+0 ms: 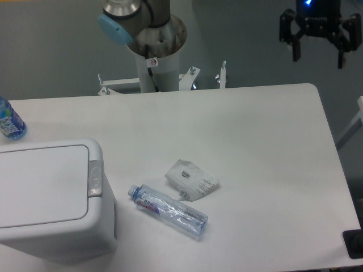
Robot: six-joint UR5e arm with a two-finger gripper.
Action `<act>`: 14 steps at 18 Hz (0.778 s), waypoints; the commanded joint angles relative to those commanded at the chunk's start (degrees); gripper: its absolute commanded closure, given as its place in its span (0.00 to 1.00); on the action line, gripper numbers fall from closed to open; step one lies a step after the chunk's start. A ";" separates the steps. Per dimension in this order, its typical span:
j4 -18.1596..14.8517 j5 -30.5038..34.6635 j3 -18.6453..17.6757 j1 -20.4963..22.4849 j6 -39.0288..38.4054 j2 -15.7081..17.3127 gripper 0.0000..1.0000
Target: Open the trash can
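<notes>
The gripper (318, 50) hangs spread, far from the trash can (48, 198). It should press the grey latch (95, 178) squarely downward.

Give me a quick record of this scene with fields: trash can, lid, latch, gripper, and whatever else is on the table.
trash can: white bin at the table's near left corner
lid: flat lid, closed
latch: grey button on the lid's right edge, untouched
gripper: gripper open, empty, high above the table's far right corner, far from the bin
clear bottle: bottle lying on its side right of the bin
pouch: crumpled white pouch just behind the clear bottle
blue bottle: blue-labelled bottle at the left edge, behind the bin
table: white table
</notes>
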 joint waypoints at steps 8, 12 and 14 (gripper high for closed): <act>2.29 0.70 2.28 -9.84 -26.63 -2.81 0.00; 2.29 0.53 3.60 -15.46 -34.20 -4.74 0.00; 2.29 0.35 3.87 -18.19 -39.63 -5.62 0.00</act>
